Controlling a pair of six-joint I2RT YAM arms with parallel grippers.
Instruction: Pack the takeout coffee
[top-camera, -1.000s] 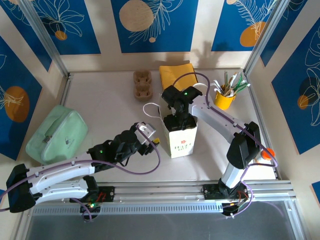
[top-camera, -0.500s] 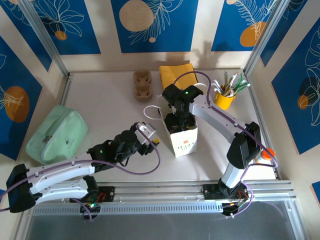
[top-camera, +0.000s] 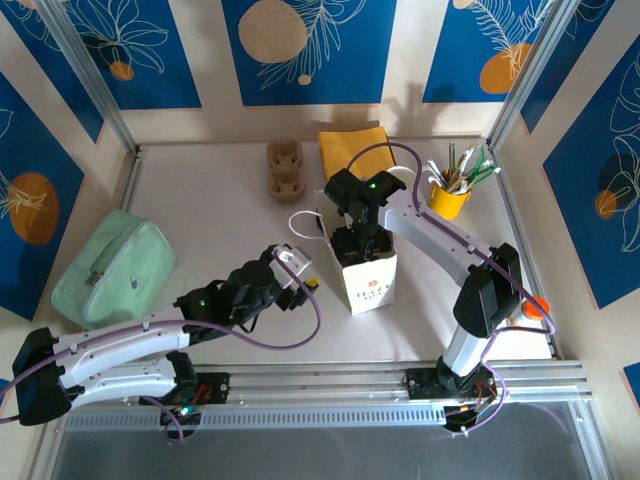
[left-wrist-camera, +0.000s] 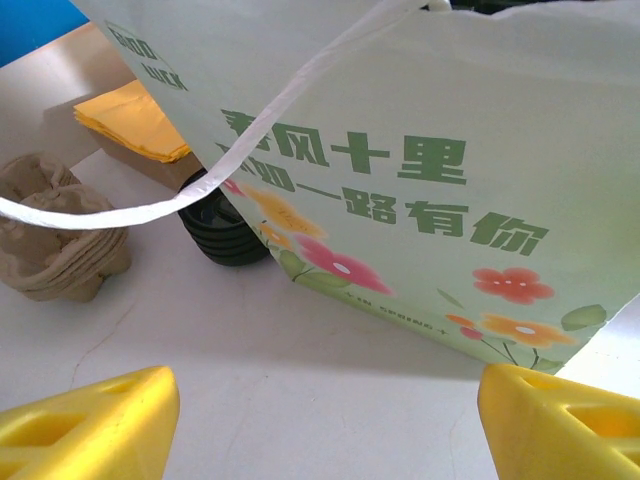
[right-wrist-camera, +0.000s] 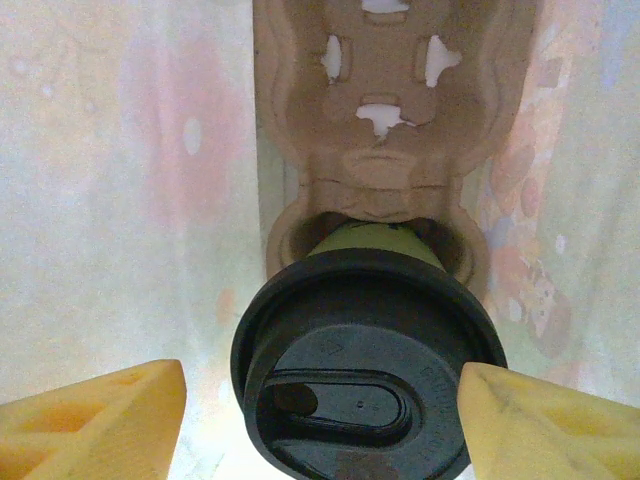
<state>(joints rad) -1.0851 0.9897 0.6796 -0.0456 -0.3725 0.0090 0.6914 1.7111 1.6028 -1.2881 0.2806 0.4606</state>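
Inside one bag (right-wrist-camera: 120, 200), one lidded cup (right-wrist-camera: 368, 370), one carrier (right-wrist-camera: 390, 100)

Far wall: blue panels (top-camera: 308, 45) printed with white leaf outlines and tan and orange discs, set apart by cream strips (top-camera: 210, 60).
Side walls: left wall (top-camera: 30, 190) and right wall (top-camera: 600, 170) carry the same blue print.
Frame: silvery metal posts (top-camera: 88, 75) slant up from the far left and far right corners.
Tabletop: tabletop (top-camera: 215, 225) is pale cream and matte, edged left and right by thin metal strips.
Near edge: slotted aluminium rail (top-camera: 330, 380) runs left to right, with a grey surface (top-camera: 330, 450) nearer still.
Light: bright and even, with soft shadows at the far wall's foot.
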